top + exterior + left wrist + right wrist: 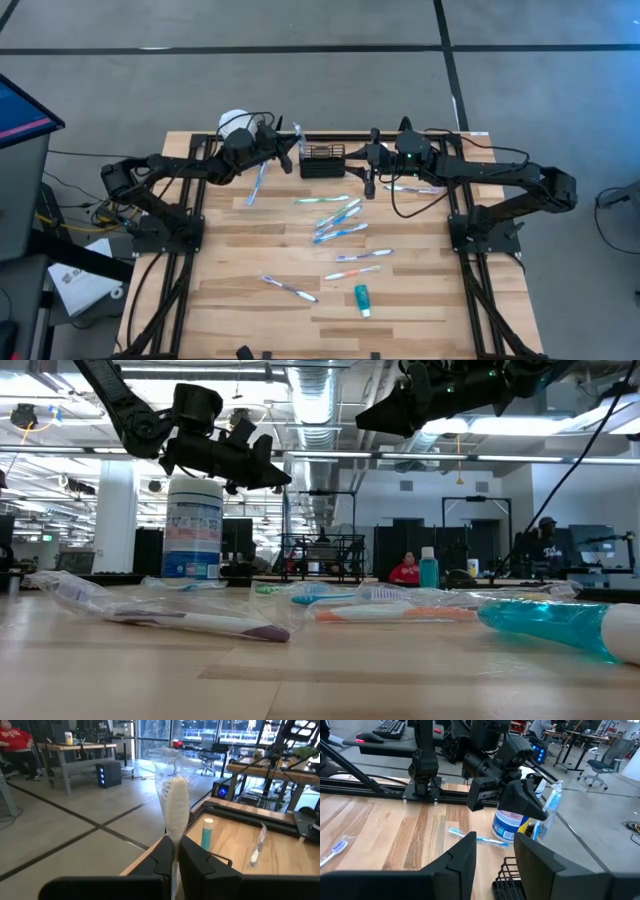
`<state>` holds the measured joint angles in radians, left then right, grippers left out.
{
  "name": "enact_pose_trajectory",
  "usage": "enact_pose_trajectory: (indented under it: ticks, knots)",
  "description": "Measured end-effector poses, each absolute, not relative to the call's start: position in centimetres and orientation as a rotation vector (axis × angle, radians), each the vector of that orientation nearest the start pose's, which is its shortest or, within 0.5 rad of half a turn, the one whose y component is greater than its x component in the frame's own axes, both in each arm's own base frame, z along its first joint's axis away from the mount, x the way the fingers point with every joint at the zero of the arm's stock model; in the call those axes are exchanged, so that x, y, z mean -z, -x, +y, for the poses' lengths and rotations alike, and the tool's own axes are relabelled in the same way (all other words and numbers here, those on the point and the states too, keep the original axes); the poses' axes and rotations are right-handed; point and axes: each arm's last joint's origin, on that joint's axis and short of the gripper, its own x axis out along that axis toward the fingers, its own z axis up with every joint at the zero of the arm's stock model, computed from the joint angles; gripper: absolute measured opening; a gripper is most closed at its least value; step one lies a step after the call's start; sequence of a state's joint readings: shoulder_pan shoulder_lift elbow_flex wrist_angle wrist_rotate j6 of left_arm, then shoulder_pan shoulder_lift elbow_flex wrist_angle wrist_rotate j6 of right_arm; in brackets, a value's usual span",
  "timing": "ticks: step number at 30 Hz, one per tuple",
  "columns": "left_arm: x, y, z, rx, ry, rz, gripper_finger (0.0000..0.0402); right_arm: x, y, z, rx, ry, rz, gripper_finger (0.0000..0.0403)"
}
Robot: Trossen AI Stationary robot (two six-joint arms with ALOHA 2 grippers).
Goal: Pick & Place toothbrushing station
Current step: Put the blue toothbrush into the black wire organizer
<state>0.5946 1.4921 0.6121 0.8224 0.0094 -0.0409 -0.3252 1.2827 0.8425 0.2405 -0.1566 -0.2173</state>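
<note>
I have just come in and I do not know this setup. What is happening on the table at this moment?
A two-armed robot is sorting wrapped toothbrushes into a black wire basket at the table's far edge. The left end effector is shut on a wrapped toothbrush and holds it in the air just left of the basket. The right end effector is open and empty, just right of the basket. Many more toothbrushes and a teal tube lie on the table.

Grey floor [300, 80] crossed by dark lines; ceiling strip lights [550, 457] over desks [80, 750]; an office chair [605, 767].
</note>
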Motion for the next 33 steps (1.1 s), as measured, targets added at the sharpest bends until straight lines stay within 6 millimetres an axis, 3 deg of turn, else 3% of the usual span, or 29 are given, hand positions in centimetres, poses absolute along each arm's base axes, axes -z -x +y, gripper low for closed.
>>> enact_pose_trajectory:
  ticks: [6, 20, 33]
  knots:
    - [-20.9, -25.0, 16.5, -0.575, 0.057, 0.04, 0.0006, -28.7, -27.3, -8.7, 0.146, 0.168, 0.211, 0.0123]
    - [-17.6, -26.2, 17.3, -0.587, 0.091, 0.064, 0.0006, -28.7, -27.3, -8.7, 0.146, 0.168, 0.212, 0.0123]
    - [-17.5, -26.2, 17.4, -0.599, 0.091, 0.063, 0.0006, -28.7, -27.3, -8.7, 0.146, 0.168, 0.212, 0.0123]
